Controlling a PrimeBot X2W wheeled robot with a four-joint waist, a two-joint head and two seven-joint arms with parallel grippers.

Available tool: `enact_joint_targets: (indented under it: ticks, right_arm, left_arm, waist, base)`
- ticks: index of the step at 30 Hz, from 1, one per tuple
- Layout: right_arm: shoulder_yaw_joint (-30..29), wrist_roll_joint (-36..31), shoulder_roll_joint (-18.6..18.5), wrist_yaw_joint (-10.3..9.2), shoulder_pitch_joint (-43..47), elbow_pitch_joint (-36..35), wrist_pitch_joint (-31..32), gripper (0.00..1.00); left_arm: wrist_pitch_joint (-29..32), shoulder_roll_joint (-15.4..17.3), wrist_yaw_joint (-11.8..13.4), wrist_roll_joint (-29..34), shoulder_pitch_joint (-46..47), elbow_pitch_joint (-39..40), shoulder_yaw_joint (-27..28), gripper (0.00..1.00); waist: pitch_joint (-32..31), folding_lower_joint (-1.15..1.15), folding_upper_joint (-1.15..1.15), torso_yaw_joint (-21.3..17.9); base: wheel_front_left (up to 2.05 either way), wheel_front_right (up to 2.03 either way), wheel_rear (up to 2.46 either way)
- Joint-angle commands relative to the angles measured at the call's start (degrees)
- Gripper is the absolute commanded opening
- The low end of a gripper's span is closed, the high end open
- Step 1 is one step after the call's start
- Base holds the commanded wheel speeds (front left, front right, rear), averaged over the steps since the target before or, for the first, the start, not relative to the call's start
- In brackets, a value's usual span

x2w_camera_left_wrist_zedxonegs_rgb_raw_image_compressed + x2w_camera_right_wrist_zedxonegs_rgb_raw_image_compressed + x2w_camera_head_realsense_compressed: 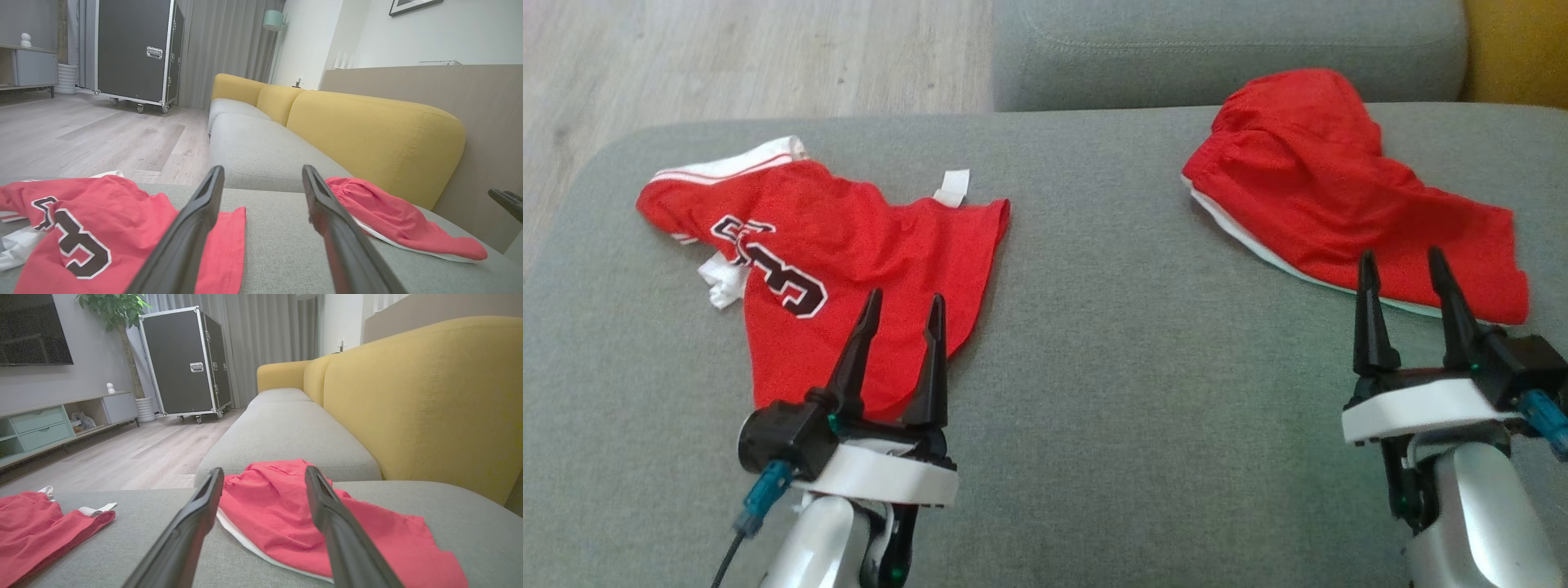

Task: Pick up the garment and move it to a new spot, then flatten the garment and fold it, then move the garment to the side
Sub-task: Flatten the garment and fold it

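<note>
"Grippers first: what did they hold?"

"Nothing. The left gripper (907, 296) and the right gripper (1401, 253) both stood spread and empty."

"And the clothes?"

"A jersey (849, 237) lay rumpled at ten o'clock on the grey sofa cushion (1094, 327), its near part under the left gripper's tips. A pair of shorts (1307, 180) sat in a loose heap at two o'clock, its near edge by the right gripper."

"How far along, then?"

"Hard to call. The shorts looked bunched rather than neatly folded, and the jersey was neither flattened nor folded. Most of the work seemed left."
</note>
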State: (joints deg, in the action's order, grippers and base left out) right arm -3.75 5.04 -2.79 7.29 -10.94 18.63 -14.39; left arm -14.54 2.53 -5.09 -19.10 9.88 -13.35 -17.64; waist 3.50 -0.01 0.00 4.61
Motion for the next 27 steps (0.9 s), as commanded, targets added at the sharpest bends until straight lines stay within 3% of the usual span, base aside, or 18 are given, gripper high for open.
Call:
enact_joint_targets:
  ticks: [1, 7, 16, 27]
  right_arm:
    - [2.0, -0.5, -0.1, 0.20, -2.5, -2.6, -0.6, 1.00]
    - [4.1, -4.8, -0.1, 0.20, -6.9, -0.3, -0.6, 1.00]
    - [8.1, -8.3, -5.4, 0.20, -21.1, 19.6, 3.8, 1.00]
    - [6.5, -10.0, -10.9, 0.20, -34.0, 41.2, 7.6, 1.00]
  left_arm:
    - [-0.5, 0.3, -0.1, 0.4, 1.8, 2.2, 1.6, 1.00]
    - [-0.5, 0.3, -0.2, 0.1, 3.2, 2.3, 0.3, 1.00]
    - [-0.5, 0.3, 0.2, -1.2, 5.7, 2.1, -2.5, 1.00]
    - [-0.5, 0.3, 1.0, -3.1, 7.4, 2.7, -5.3, 1.00]
  waist:
    - [0.9, 0.01, 0.00, 0.8]
    - [3.8, 0.01, 0.00, 3.7]
    - [8.1, 0.01, 0.00, 10.0]
    - [11.5, 0.01, 0.00, 16.8]
  base:
    - [0.00, 0.00, 0.00]
    - [0.00, 0.00, 0.00]
    - [0.00, 0.00, 0.00]
    - [0.00, 0.00, 0.00]
